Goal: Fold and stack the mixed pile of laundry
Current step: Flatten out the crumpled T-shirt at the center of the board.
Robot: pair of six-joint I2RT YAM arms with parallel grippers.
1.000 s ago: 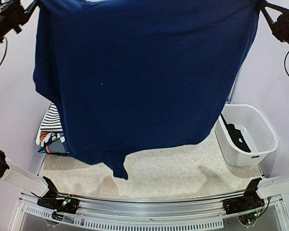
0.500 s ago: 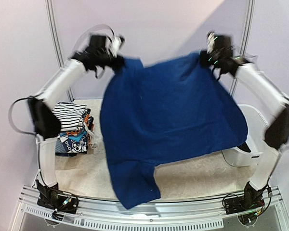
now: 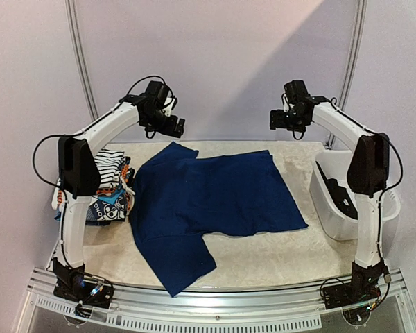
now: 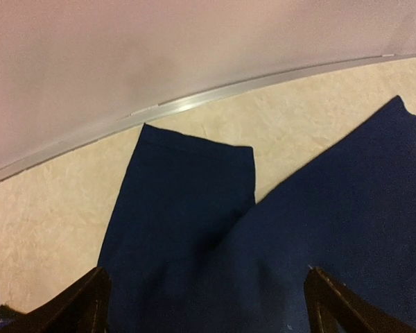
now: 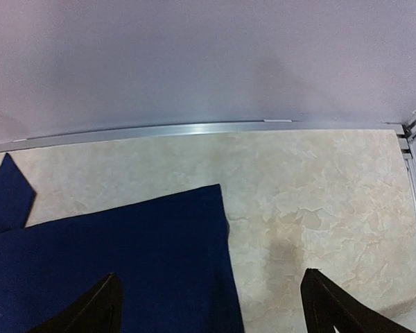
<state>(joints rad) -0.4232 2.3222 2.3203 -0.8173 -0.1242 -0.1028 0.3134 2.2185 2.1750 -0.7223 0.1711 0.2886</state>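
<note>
A navy blue shirt [image 3: 215, 198] of the mixed laundry pile lies spread flat on the table, one sleeve toward the near edge. My left gripper [image 3: 172, 125] hovers open above its far left corner; in the left wrist view the dark fingers [image 4: 90, 298] straddle the navy cloth [image 4: 194, 229] without touching it. Over the far right corner, my right gripper [image 3: 277, 119] also hangs open and empty. The right wrist view has the shirt's corner [image 5: 125, 243] below the gripper [image 5: 209, 291]. Striped cloth [image 3: 107, 161] and cartoon-print cloth [image 3: 107, 206] are stacked at the left.
A white plastic tub [image 3: 353, 227] stands at the right edge with a black garment [image 3: 341, 198] inside. A metal rail [image 4: 194, 104] marks the table's far edge against the wall. Bare marbled tabletop [image 3: 277, 253] shows in front of the shirt.
Both grippers let go of the navy shirt, which dropped from hanging in the air to lying flat on the table. The arms swung to the far side.
</note>
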